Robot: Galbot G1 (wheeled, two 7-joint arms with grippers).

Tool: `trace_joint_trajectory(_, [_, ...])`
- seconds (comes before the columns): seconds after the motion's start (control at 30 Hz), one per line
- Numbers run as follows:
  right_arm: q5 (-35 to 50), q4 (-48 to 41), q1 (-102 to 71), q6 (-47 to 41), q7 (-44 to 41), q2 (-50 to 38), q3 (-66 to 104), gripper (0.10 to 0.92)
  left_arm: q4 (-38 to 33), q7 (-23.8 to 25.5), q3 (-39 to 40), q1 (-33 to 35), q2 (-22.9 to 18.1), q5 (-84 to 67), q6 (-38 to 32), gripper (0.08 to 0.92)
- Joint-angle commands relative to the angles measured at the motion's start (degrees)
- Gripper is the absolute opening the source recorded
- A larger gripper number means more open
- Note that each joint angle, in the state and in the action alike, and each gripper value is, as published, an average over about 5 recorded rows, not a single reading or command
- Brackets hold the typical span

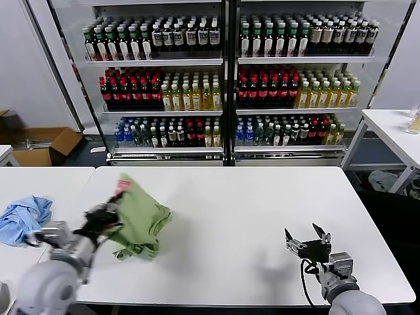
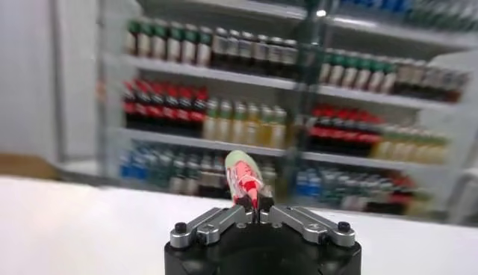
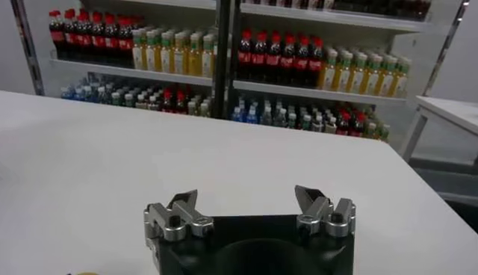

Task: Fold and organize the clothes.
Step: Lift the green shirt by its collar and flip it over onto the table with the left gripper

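My left gripper [image 1: 113,211] pinches the limp, light shirt [image 1: 139,220] by one edge; right gripper [image 1: 308,244], well right of it, spread.

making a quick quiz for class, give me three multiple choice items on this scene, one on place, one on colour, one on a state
1. Where is the blue cloth?
A. on the side table at the robot's left
B. beside the right pincer
C. on a shelf among the bottles

2. What colour is the shirt that the left pincer holds?
A. dark blue
B. light green
C. black

3. How does the right pincer stand?
A. shut on the shirt
B. shut on a bottle
C. open and holding nothing

Answers:
1 A: the head view shows it crumpled on the left table, apart from the white table.
2 B: the bunched fabric is light green, with a red-and-white print at the pinched edge in the left wrist view.
3 C: the right wrist view shows its fingers spread over bare tabletop.
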Motion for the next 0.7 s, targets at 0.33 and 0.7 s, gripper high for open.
trace_joint_trajectory(0.33, [0.0,-0.1,0.0,0.1,0.0,-0.8,-1.1,0.823,-4.3,6.5,5.2,7.9,1.4,29.6,-0.1,0.097])
trace_joint_trajectory(0.7, [-0.3,0.0,-1.1,0.0,0.1,-0.3,-0.6,0.823,3.4,0.0,28.0,0.9,-19.0,37.1,-3.0,0.097])
